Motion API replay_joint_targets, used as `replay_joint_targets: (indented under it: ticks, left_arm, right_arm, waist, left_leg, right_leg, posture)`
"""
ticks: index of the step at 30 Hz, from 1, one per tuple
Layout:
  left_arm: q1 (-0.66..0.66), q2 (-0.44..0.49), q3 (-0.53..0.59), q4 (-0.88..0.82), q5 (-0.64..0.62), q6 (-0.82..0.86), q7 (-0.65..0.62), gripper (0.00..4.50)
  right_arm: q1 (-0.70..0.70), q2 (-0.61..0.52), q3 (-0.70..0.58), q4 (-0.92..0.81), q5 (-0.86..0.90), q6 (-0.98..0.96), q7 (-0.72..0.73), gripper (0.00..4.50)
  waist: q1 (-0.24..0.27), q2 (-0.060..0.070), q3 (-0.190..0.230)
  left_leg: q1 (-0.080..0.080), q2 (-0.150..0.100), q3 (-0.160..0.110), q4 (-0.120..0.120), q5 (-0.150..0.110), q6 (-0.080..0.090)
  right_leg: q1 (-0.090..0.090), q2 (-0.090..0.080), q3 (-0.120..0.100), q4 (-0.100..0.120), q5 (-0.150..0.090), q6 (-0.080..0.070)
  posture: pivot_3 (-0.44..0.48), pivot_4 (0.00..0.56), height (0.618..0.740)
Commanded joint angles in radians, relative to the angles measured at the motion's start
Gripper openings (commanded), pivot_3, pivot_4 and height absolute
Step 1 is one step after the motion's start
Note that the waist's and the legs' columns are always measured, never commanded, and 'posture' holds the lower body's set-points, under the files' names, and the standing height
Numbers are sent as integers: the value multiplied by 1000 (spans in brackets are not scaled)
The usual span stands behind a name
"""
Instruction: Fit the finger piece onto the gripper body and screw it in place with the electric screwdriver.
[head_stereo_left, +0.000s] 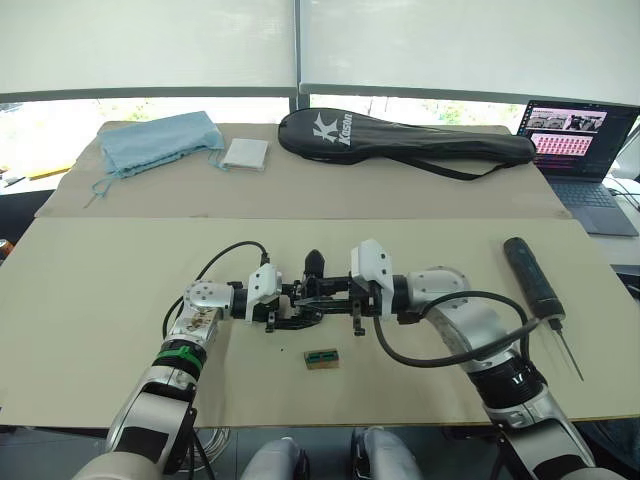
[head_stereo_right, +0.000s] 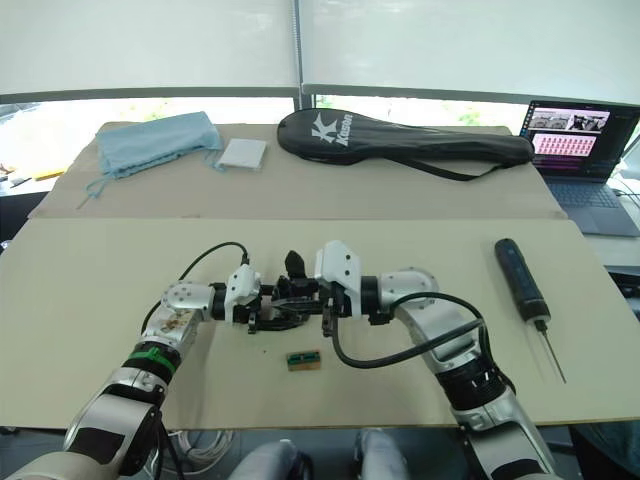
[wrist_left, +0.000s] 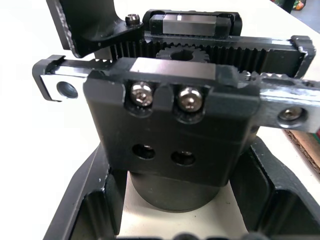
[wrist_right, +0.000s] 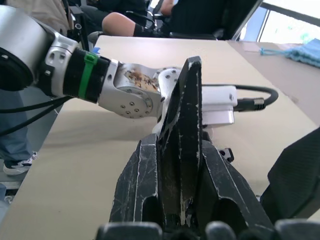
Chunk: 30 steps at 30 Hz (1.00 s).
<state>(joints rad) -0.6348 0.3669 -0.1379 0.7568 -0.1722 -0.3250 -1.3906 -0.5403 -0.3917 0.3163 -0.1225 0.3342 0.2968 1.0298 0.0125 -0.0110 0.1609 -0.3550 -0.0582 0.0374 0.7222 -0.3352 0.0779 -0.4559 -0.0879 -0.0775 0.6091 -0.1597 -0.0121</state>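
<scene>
My left gripper (head_stereo_left: 296, 318) is shut on the gripper body (wrist_left: 170, 135) at the middle of the table, its fingers (wrist_left: 82, 200) on either side of the round base. The body's toothed rails and two silver screws face the left wrist camera. One pointed black finger (head_stereo_left: 315, 263) sticks up from the body. My right gripper (head_stereo_left: 338, 300) is shut on the finger piece (wrist_right: 186, 100), which stands tapered end up between its fingers (wrist_right: 135, 185), right beside the body. The electric screwdriver (head_stereo_left: 535, 285) lies on the table to the right, bit toward the front edge.
A small green-and-tan box (head_stereo_left: 321, 358) lies just in front of the grippers. At the back are a blue cloth bag (head_stereo_left: 160, 143), a white pad (head_stereo_left: 246, 153) and a long black racket bag (head_stereo_left: 400, 140). A laptop (head_stereo_left: 580, 150) stands at the far right.
</scene>
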Motion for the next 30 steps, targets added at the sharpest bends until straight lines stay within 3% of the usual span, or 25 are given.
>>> replay_joint_targets:
  ticks: [1,30]
  left_arm:
    - [24,9,-10,-23,17,26,13,2335]
    - [61,21,-13,-64,22,49,35,2335]
  right_arm:
    - [-31,20,-5,-9,-4,15,-15,419]
    - [-4,20,41,59,-68,95,-34,419]
  waist:
    - [-1,0,0]
    - [-5,0,-5]
  left_leg:
    - [0,0,0,0,0,0]
    - [1,0,0,1,0,0]
  right_leg:
    - [0,0,0,0,0,0]
    - [0,0,1,0,0,0]
  posture:
    - [0,150,740]
    - [0,150,740]
